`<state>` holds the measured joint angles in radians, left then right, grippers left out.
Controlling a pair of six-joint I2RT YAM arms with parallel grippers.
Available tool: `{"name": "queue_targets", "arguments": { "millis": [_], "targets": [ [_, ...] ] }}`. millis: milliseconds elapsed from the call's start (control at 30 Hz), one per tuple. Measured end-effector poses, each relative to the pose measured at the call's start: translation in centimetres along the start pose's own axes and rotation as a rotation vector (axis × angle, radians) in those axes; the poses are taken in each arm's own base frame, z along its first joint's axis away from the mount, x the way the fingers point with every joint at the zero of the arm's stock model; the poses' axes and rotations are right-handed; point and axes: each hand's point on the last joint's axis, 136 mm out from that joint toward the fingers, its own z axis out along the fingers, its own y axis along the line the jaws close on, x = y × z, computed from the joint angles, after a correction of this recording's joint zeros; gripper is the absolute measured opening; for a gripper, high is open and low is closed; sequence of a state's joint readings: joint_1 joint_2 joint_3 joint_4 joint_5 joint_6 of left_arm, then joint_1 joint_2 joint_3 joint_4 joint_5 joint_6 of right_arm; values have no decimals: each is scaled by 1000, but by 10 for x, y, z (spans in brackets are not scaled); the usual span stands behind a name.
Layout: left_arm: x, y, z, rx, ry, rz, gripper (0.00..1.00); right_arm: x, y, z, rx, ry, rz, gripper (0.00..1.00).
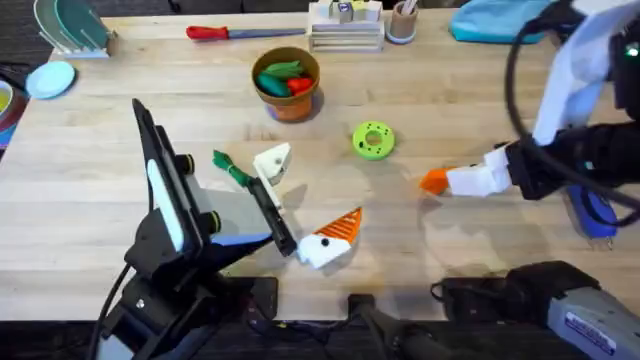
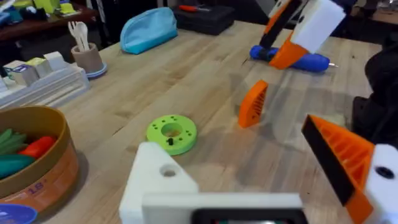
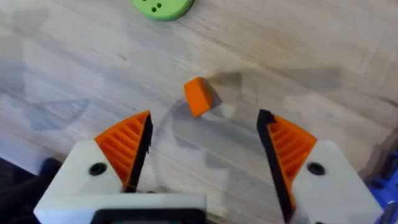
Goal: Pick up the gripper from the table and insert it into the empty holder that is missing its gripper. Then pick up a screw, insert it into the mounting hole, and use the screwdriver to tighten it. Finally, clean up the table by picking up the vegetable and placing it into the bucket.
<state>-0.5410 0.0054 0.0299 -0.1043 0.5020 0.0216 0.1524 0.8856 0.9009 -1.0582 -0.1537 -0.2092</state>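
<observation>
The loose orange gripper (image 2: 253,102) stands on edge on the table, also seen as the small orange wedge (image 3: 199,96). My right gripper (image 3: 205,124) hovers open just above it, not touching; overhead shows this right gripper (image 1: 437,182) right of centre. My left gripper (image 2: 230,143) is open: one finger is the bare white empty holder (image 2: 155,180) with a mounting hole (image 2: 168,171), the other carries an orange pad. The blue screwdriver (image 2: 292,59) lies beyond the wedge. The green vegetable (image 1: 232,170) lies by the left gripper (image 1: 305,200). The bucket (image 1: 288,100) holds toy vegetables. A black screw stands in the green disc.
A green disc (image 1: 373,140) with a centre hole lies between the bucket and the wedge. At the table's far edge are a red-handled screwdriver (image 1: 225,32), a clear tray (image 1: 345,30), a cup (image 1: 402,22) and a blue pouch (image 1: 500,20).
</observation>
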Motion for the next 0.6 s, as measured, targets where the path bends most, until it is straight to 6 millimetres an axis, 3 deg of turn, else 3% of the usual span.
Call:
{"name": "queue_targets", "arguments": {
  "millis": [367, 600],
  "targets": [
    [0, 0, 0, 0, 0, 0, 993, 7, 1, 32, -51, 156, -362, 994],
    [0, 0, 0, 0, 0, 0, 993, 14, 5, 53, -111, 256, -490, 994]
  ]
}}
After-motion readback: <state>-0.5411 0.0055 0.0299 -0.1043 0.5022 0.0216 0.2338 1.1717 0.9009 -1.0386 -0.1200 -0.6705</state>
